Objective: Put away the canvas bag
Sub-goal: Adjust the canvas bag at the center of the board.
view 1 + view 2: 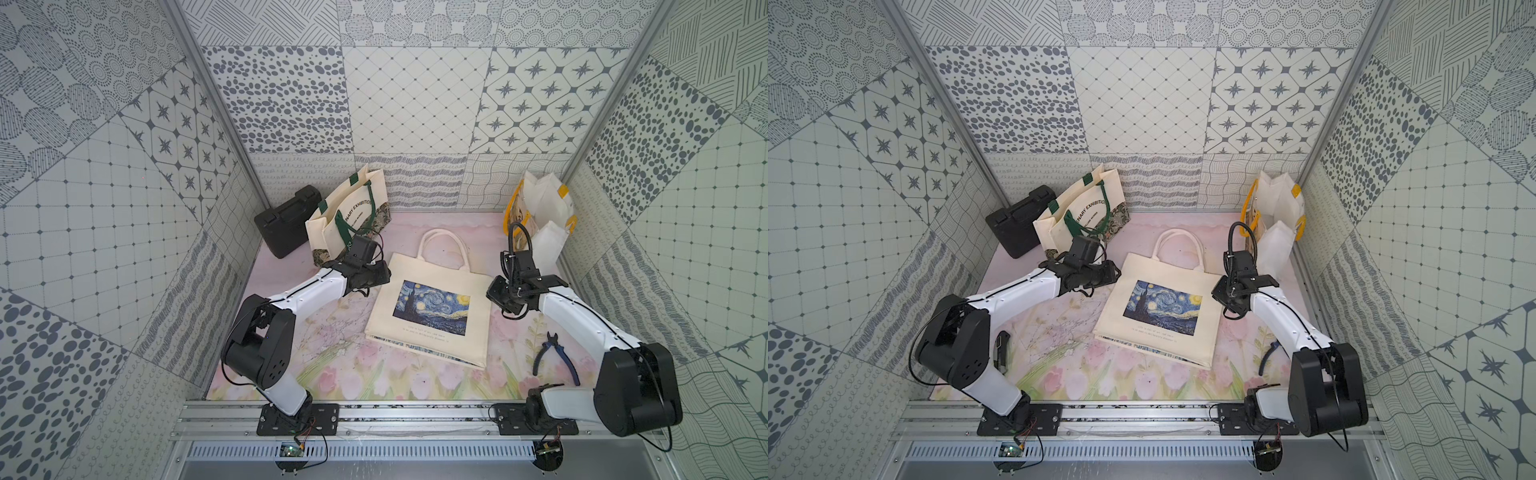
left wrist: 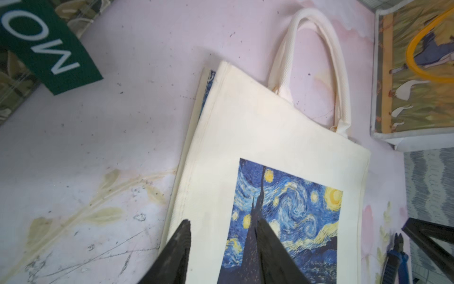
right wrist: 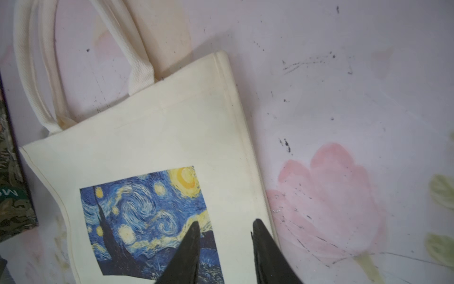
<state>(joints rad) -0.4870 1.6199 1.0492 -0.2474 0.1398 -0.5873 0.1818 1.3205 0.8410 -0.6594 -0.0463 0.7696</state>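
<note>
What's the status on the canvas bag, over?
Left gripper open, empty. Right gripper open, empty. Canvas bag flat on table, unheld. Pliers lie clear of it.

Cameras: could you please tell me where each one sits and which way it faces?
Top views: high above the arm bases, looking down at the bag; left arm and right arm show.
Left wrist: on the left arm, looking past the open left gripper at the bag's print.
Right wrist: likewise, past the open right gripper.
Shared: both wrist views show the print and handles.
</note>
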